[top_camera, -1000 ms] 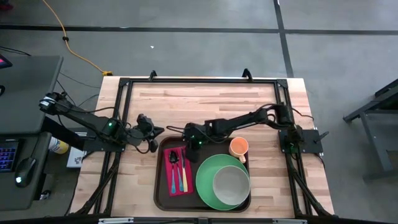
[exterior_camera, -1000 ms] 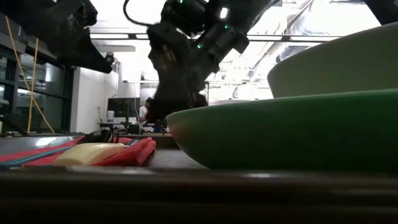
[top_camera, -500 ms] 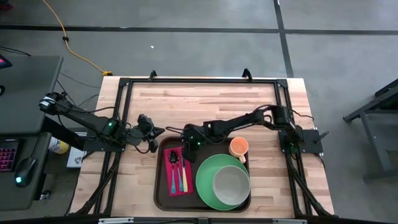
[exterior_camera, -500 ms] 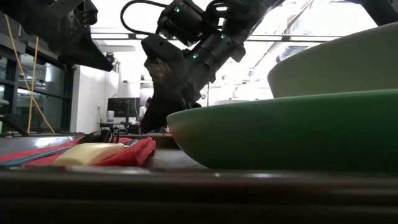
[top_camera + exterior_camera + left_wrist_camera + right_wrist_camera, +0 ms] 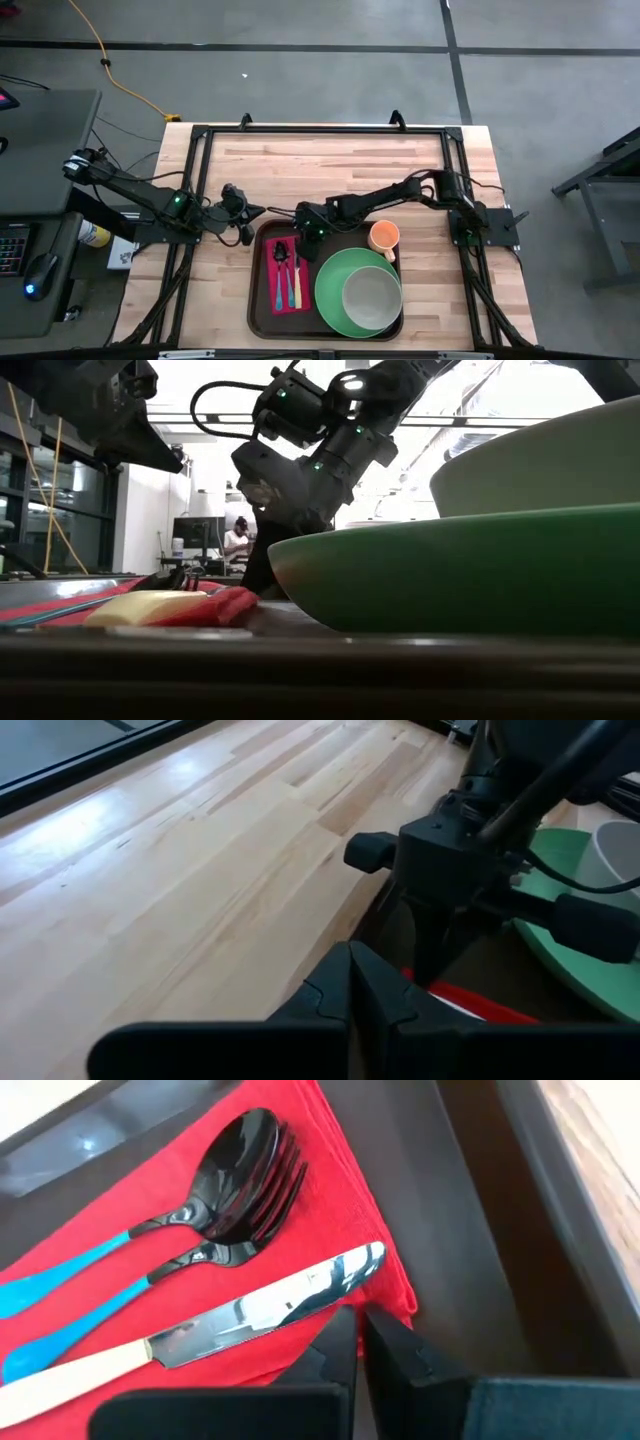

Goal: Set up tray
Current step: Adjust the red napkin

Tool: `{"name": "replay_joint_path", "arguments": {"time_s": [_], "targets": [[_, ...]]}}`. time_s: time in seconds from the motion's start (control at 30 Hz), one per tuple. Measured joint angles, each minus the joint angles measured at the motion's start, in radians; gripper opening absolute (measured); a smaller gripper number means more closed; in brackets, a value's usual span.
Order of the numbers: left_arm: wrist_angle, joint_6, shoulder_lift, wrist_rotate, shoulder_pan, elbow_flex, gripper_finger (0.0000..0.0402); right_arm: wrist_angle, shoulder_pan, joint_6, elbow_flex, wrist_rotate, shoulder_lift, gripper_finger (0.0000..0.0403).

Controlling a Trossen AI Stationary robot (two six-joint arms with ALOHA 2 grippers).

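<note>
I see two dark, matte, multi-jointed arms, the left arm [image 5: 150, 192] and right arm [image 5: 400, 192], each carrying small green indicator lights and looped black cabling at the wrist and ending in blocky black fingers [image 5: 395, 1350] with flat, angular faces.

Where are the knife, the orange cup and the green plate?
knife [image 5: 270, 1305]: right wrist view, middle of the shiny blade.
orange cup [image 5: 384, 237]: high view, its open top.
green plate [image 5: 332, 290]: high view, bare green part left of the bowl.
</note>
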Motion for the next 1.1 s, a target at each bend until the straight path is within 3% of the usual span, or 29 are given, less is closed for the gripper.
{"name": "replay_joint_path", "arguments": {"time_s": [0.97, 1.1], "targets": [[0.011, 0.008, 0.0, 0.03, 0.0, 0.0, 0.0032, -0.118, 0.09, 0.148, 0.0, 0.054, -0.01, 0.0], [0.015, 0.008, 0.0, 0.038, 0.0, 0.0, 0.0036, -0.163, 0.087, 0.121, -0.003, 0.107, -0.041, 0.0]]}}
